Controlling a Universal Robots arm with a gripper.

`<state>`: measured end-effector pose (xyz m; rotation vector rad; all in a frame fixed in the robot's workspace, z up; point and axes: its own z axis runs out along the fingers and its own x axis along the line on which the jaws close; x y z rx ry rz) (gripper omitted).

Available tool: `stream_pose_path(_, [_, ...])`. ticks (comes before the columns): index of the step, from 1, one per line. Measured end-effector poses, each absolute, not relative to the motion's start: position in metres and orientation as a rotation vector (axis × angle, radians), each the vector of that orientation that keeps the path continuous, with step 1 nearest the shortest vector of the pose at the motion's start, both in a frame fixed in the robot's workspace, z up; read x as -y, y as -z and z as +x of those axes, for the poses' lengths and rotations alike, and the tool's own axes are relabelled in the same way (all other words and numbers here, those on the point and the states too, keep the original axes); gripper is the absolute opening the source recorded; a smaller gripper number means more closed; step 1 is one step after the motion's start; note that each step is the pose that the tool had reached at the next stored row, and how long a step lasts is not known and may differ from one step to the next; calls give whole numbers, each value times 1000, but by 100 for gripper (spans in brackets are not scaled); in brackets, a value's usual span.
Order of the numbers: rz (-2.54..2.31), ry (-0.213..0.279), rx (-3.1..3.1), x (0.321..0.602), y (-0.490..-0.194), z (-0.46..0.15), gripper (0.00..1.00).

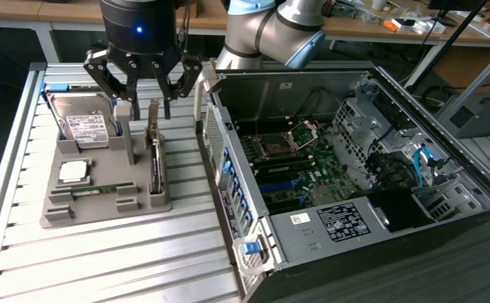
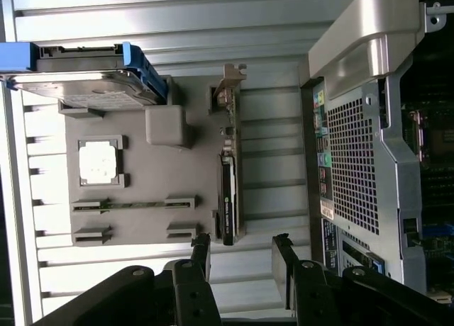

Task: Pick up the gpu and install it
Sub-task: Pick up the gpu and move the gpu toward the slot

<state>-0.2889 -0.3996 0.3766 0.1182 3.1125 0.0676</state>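
Hovering before the pick: gripper (image 1: 149, 104) with fingers (image 2: 201, 256) apart, gpu (image 1: 154, 151) on edge just below, untouched; grasp calling for fingers astride its thin board.

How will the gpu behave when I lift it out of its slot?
Likely stiff: the gpu looks like a thin rigid board. Standing on edge in the grey holder, it may tip if nudged sideways. Probably fragile, being a bare circuit card.

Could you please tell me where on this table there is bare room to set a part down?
Bare table slats lie between the grey tray and the table's near edge, and in a strip along the exterior view's left rail. Crowded: the gap between the gpu and the computer case, and beneath the open claw.
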Motion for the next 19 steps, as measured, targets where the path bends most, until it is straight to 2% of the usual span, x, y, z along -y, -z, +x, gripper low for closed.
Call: stream_pose_path(19, [118, -68, -3112, 400, -373, -290, 48])
